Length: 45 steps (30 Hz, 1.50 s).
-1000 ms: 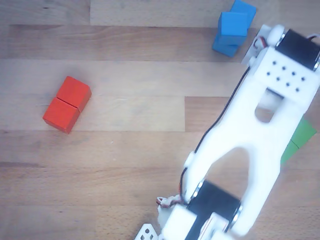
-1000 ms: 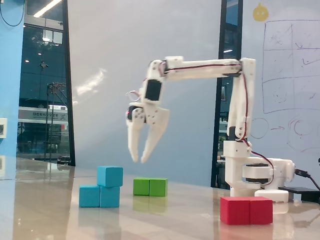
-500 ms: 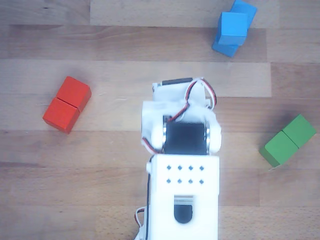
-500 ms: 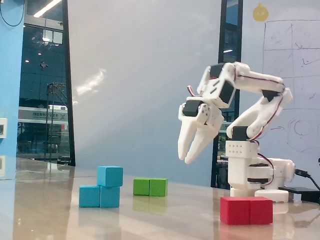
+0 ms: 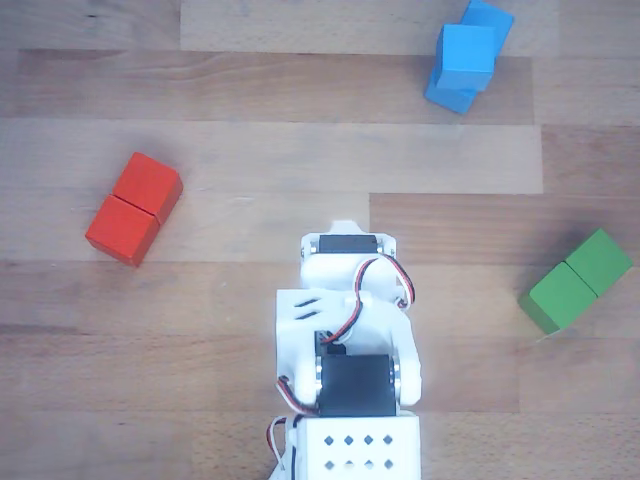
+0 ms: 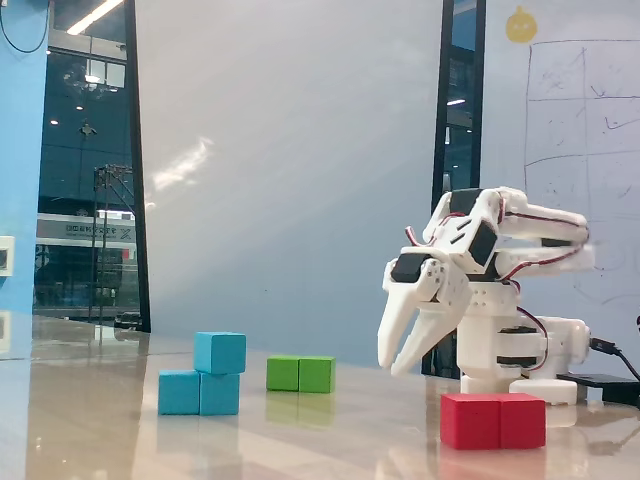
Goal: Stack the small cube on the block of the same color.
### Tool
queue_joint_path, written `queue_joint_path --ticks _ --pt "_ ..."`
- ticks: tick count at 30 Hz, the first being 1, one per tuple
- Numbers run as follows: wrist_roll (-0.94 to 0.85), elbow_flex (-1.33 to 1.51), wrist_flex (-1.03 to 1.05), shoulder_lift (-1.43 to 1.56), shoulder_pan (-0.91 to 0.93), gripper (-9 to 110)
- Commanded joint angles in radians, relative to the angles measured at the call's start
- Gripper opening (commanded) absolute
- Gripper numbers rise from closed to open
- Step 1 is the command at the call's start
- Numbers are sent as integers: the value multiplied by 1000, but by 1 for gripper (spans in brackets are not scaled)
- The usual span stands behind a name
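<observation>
The cube [image 6: 220, 352] is sitting on one end of the blue block [image 6: 198, 393] on the table [image 6: 330, 440], at about one o'clock from the arm in the other view. The tool [image 6: 398, 362] is hanging empty, fingers slightly apart, well clear of the stack.

The wooden counter [image 5: 250, 90] carries three long blocks, well apart: a red block [image 5: 134, 208] at the left of the other view, a green block [image 5: 577, 279] at the right, and a blue block [image 5: 455, 90] at the top. The arm's base [image 6: 520, 360] also stands on it.
</observation>
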Motion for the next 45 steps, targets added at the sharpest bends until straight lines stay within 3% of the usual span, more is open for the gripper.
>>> queue_joint_path --ticks 1,9,30,45 --pt "12 2 55 123 5 5" --pt "14 40 190 342 6 5" --pt "17 40 192 334 52 5" --pt "-66 40 190 334 -26 5"
